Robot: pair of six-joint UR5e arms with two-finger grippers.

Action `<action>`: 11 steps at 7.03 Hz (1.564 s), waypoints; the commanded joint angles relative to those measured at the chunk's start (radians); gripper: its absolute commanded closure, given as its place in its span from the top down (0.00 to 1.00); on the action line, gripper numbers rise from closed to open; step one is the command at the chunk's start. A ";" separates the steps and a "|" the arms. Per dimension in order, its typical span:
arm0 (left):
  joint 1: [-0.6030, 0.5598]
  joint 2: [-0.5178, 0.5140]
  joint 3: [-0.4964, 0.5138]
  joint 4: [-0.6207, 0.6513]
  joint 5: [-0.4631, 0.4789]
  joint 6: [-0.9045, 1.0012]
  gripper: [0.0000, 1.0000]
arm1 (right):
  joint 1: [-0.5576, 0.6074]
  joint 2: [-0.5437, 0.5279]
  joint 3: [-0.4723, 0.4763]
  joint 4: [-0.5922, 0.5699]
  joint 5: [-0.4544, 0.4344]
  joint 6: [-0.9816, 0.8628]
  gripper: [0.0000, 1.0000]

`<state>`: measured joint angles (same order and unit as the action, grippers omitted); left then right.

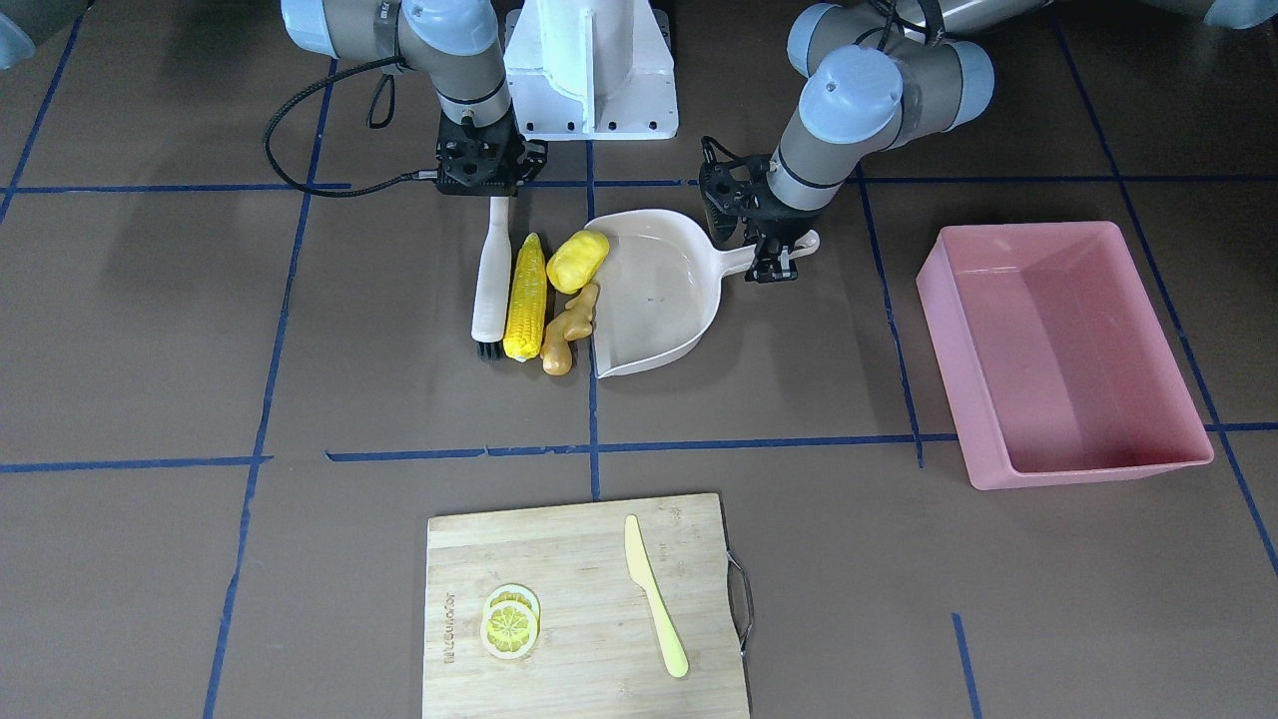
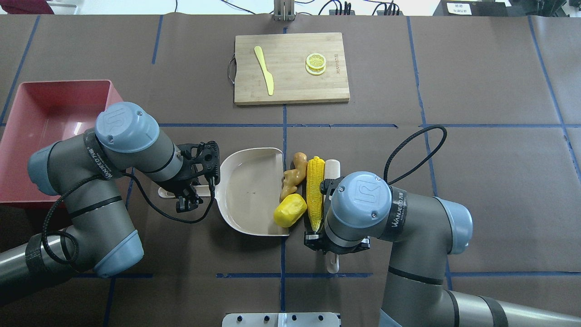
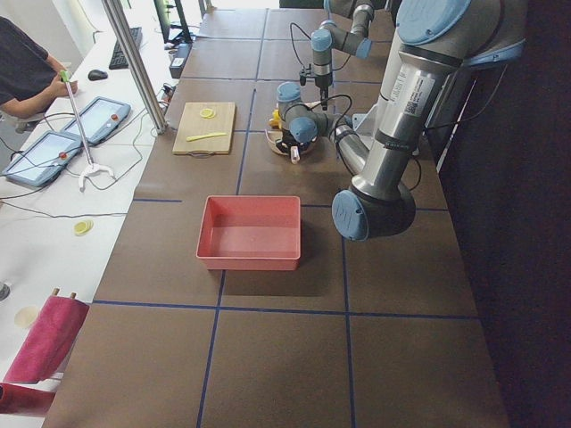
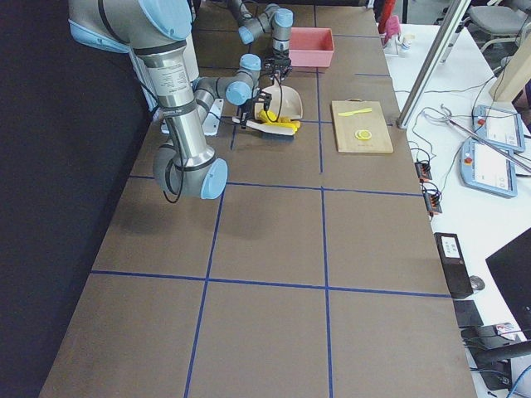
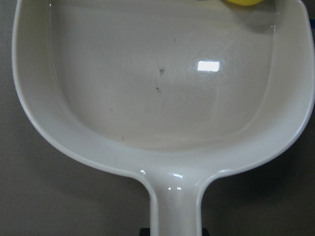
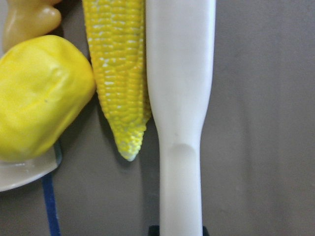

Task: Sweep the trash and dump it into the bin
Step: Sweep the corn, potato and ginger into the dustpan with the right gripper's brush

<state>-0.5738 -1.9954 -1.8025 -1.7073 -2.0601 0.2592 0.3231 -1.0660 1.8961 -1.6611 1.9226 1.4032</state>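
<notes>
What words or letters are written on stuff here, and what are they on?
"WANJEED", then marks too small to read: on a band around the right arm and the left arm.
"UR" logo: on the arms' blue joint caps.
Stamp on the cutting board: too blurred to read.

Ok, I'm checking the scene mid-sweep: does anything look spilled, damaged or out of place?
Nothing spilled or damaged. The only blemish is a few dark specks inside the dustpan. The potato-like lump overlaps its lip; the corn cob and ginger root lie just outside its mouth, beside the brush.
</notes>
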 commanded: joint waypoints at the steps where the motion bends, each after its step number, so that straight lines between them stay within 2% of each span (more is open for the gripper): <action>1: 0.002 -0.002 0.000 0.000 0.002 0.000 0.09 | -0.001 0.061 -0.049 0.001 -0.001 0.002 0.00; 11: 0.017 -0.003 0.003 0.000 0.003 -0.012 0.10 | -0.003 0.256 -0.187 0.003 0.003 0.036 0.00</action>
<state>-0.5569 -1.9987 -1.7990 -1.7073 -2.0571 0.2494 0.3216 -0.8248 1.7220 -1.6582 1.9235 1.4260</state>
